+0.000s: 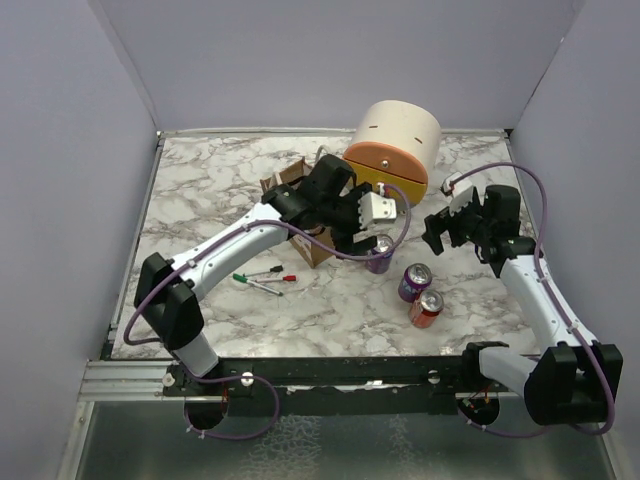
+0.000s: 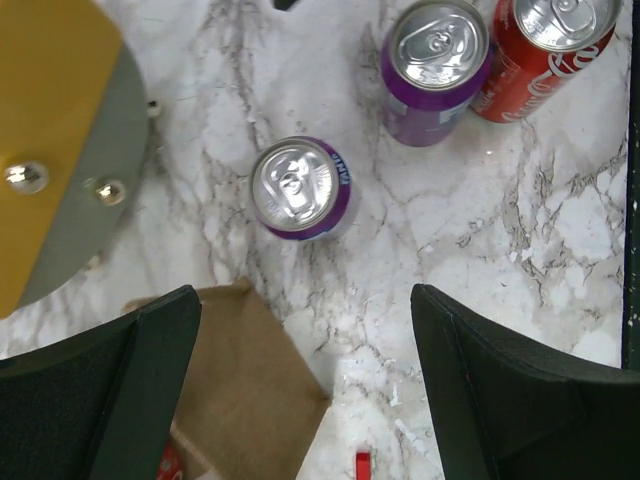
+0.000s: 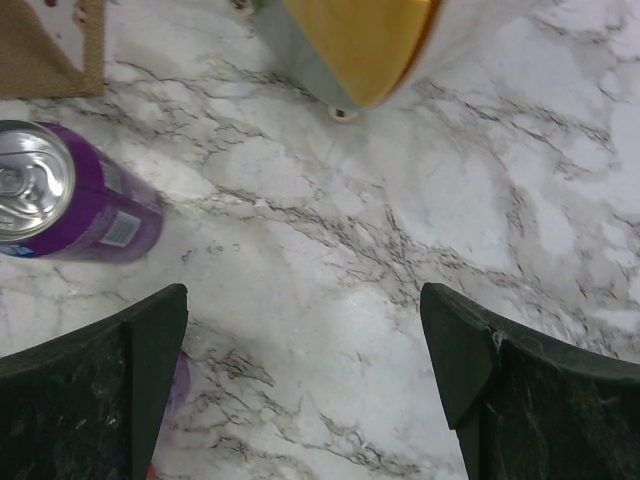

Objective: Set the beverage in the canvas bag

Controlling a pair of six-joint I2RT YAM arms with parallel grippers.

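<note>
A: Beverage (image 2: 300,188), location?
B: Purple can, upright on the marble table (image 2: 560,300), near the canvas bag (image 2: 245,390), outside it. I also count a second purple can (image 2: 437,65) and a red can (image 2: 540,50).
A: Grippers?
B: Left gripper (image 2: 305,300) hovers by the beverage, jaws wide, empty. Right gripper (image 3: 305,295) likewise wide, holding nothing.

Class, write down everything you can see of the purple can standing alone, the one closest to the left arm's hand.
The purple can is a metal drinks can with a purple printed wall and a bare silver lid, its pull tab lying flat, so it looks unopened. It stands upright on the marble table and nothing touches it. The second purple can and the red can stand apart from it. The left hand hangs open just over it, not gripping.
</note>
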